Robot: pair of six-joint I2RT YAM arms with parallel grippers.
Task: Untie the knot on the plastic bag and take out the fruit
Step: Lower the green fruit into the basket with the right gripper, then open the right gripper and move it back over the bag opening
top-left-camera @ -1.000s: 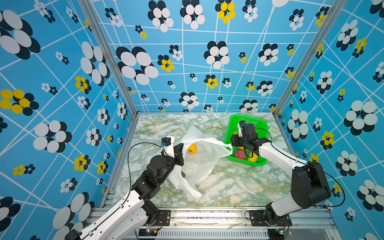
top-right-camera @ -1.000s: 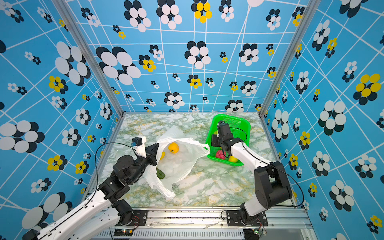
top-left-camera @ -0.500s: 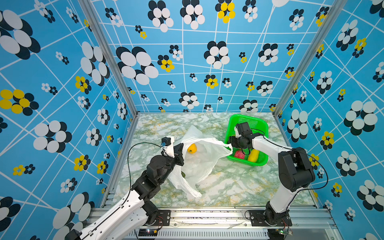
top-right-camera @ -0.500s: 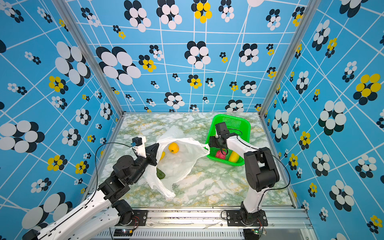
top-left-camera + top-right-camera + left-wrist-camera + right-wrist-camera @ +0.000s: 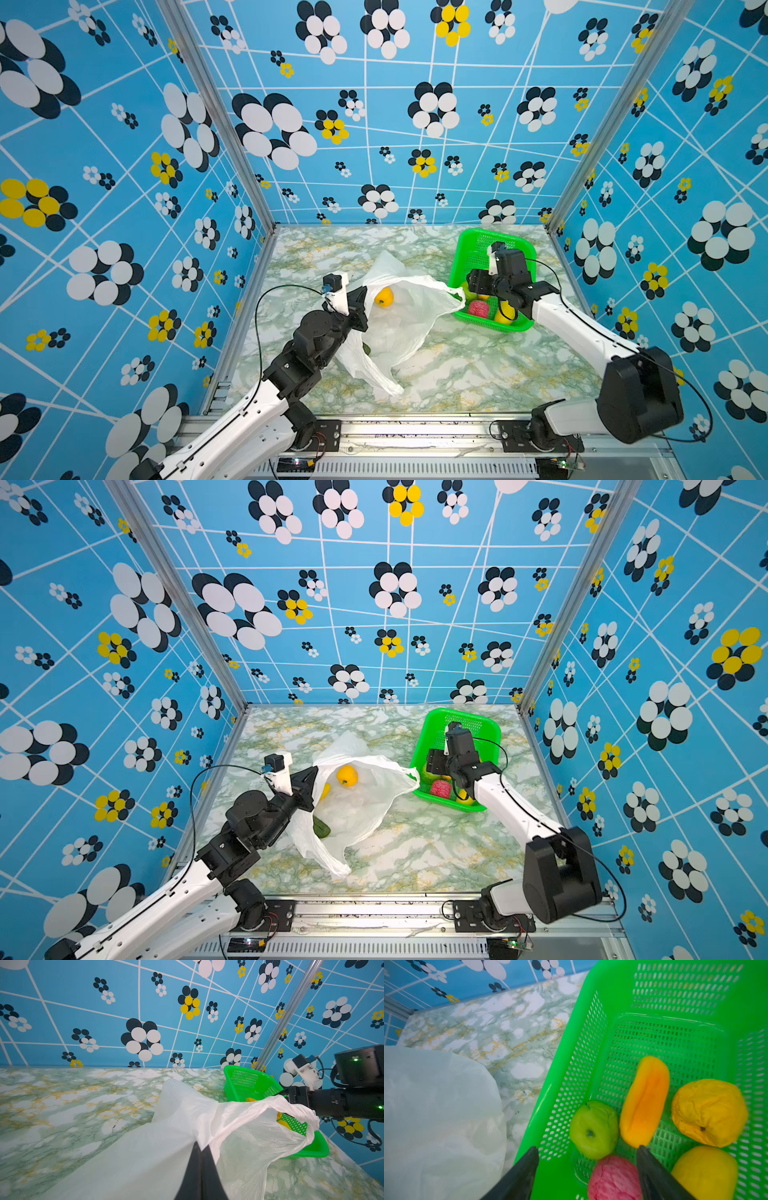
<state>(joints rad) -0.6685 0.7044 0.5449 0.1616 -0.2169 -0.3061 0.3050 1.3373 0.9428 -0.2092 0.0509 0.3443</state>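
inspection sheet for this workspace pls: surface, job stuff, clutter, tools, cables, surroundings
surface: marble-pattern tabletop, no spills seen
job's things: plastic bag lies open, one loop reaching the green basket; yellow-orange fruit and dark green fruit inside it; in the basket a green apple, orange oblong fruit, two yellow fruits, red-pink ball
clutter: nothing seen
grippers: left tool shut on the bag; right tool open over the basket, empty
cables: black cable arcs off the left wrist, another off the right
surroundings: blue flower-print walls
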